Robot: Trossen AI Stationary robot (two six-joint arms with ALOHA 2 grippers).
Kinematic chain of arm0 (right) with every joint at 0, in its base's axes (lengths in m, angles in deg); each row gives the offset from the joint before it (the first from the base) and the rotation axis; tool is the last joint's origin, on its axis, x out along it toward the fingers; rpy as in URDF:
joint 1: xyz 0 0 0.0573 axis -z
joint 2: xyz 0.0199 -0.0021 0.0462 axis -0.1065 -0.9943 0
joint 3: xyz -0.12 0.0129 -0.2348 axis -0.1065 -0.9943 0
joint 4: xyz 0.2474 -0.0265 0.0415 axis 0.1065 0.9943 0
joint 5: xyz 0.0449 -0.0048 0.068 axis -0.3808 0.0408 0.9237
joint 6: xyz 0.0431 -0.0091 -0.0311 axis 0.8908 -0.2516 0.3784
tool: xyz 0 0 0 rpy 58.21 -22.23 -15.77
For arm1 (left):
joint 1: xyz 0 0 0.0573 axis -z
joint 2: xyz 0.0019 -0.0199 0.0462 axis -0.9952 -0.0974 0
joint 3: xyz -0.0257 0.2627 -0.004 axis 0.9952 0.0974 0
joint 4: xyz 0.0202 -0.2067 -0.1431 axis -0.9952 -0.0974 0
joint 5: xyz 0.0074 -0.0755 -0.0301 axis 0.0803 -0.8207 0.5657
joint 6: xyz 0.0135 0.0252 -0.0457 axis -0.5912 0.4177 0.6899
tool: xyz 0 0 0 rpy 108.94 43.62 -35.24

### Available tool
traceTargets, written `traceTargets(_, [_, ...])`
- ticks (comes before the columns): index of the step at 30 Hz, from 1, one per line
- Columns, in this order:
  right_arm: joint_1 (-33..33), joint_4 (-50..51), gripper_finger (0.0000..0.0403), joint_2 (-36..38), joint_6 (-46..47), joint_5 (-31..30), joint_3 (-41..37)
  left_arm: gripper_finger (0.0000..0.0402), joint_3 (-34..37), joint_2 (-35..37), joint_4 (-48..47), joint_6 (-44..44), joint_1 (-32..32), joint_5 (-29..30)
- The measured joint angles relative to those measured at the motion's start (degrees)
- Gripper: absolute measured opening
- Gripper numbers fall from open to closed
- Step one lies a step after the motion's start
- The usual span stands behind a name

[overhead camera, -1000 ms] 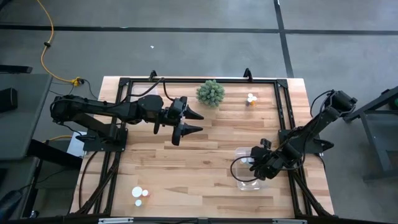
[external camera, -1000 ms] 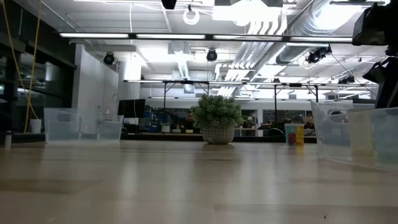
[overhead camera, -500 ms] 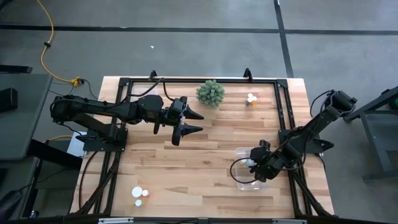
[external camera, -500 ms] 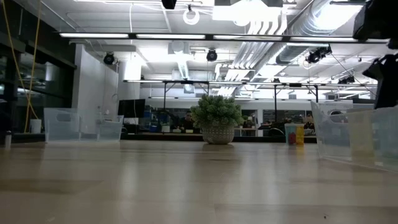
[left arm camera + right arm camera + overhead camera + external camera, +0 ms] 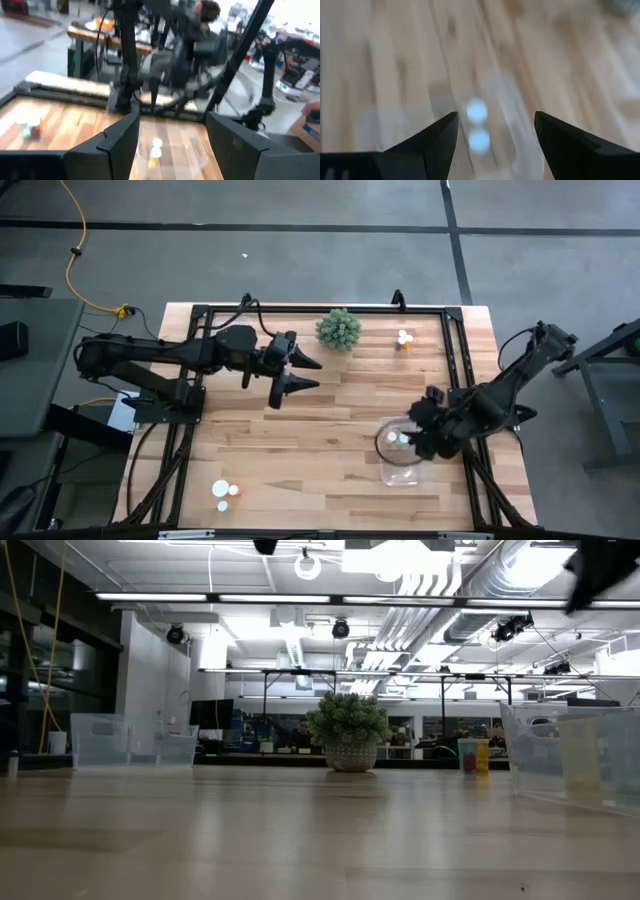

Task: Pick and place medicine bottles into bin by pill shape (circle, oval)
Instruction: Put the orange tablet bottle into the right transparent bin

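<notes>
Lifted back from the clear plastic bin (image 5: 398,460), the right gripper (image 5: 420,430) hangs open and empty; the left gripper (image 5: 290,375), also open, stays clear of the spiky green plant ball (image 5: 339,329).

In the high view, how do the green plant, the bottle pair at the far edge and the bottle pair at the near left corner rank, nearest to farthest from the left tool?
Measured from the left tool, which is open:
1. Green plant, just beyond it at the far edge.
2. Far-edge bottle pair, past the plant toward the right.
3. Near-left bottle pair, by the near edge.
</notes>
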Motion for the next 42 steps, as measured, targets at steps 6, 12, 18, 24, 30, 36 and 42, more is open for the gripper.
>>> traceTargets(6, [8.3,-15.5,0.0256,0.5,-12.3,-5.4,4.0,0.0217,0.0,5.9,-5.7,0.0,-1.4,-0.6])
traceTargets(12, [17.6,-38.3,0.0256,0.0,-26.7,-2.2,0.0,0.0217,0.0,13.2,-10.1,-0.2,-1.6,1.4])
traceTargets(18, [24.0,-63.5,0.0256,0.0,-30.8,6.5,-7.1,0.0217,7.2,18.8,-4.7,1.5,2.1,5.5])
traceTargets(24, [25.7,-67.6,0.0256,0.0,-33.4,9.8,-8.2,0.0217,21.1,22.3,11.0,5.7,6.9,12.7])
traceTargets(30, [25.6,-67.6,0.0256,0.0,-39.1,9.5,-8.2,0.0217,24.5,23.5,10.0,0.1,7.1,16.1])
traceTargets(36, [25.6,-67.6,0.0256,0.0,-41.7,6.2,-8.2,0.0217,24.5,23.5,10.5,-6.7,6.5,16.1])
traceTargets(42, [25.6,-67.4,0.0256,0.0,-41.7,5.1,-8.2,0.0217,24.5,23.5,10.4,-6.7,6.5,15.9])
